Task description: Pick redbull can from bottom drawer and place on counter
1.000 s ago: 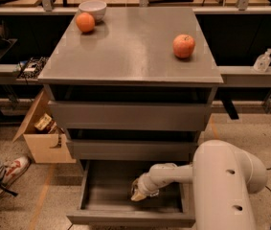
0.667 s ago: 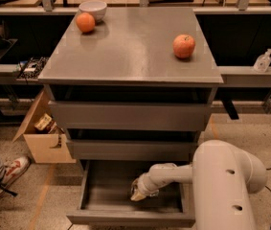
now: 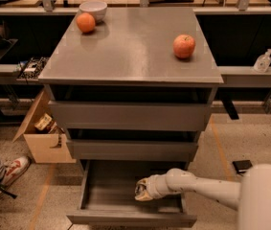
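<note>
The bottom drawer (image 3: pixel 125 218) of the grey cabinet is pulled open. My gripper (image 3: pixel 142 189) is down inside it, toward the right of the middle, with the white arm (image 3: pixel 207 188) reaching in from the lower right. The redbull can is between the gripper's fingers; the drawer floor to the left of the gripper is bare. The counter (image 3: pixel 130 56) on top of the cabinet carries an orange (image 3: pixel 85 22) at the back left, a white bowl (image 3: pixel 93 8) behind it, and a red apple (image 3: pixel 184 46) at the right.
The two wider drawers (image 3: pixel 125 116) above are closed. An open cardboard box (image 3: pixel 44 138) stands left of the cabinet. A person's shoe (image 3: pixel 10 169) is at the far left. A clear bottle (image 3: pixel 263 61) stands on a shelf at the right. A small black object (image 3: pixel 242 166) lies on the floor.
</note>
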Robot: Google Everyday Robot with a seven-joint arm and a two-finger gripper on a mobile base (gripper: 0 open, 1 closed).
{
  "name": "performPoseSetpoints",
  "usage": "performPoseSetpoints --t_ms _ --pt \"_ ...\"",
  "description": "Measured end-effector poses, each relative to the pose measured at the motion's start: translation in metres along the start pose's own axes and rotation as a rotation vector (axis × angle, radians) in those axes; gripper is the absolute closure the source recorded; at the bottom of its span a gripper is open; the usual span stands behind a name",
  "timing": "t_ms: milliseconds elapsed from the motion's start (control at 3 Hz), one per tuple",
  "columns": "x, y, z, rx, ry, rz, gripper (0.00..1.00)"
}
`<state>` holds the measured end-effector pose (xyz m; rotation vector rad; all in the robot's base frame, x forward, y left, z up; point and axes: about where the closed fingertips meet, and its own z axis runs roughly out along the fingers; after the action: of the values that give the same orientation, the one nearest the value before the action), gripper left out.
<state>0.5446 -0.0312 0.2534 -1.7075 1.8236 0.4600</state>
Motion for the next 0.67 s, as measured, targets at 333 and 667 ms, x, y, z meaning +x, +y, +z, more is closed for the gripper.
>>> performPoseSetpoints --t_ms 333,667 --pt "-0.006 0.005 -0.044 0.078 -0.106 0.009 1.0" --pt "-0.001 0.008 -0.092 0.173 -0.202 0.04 1.0"
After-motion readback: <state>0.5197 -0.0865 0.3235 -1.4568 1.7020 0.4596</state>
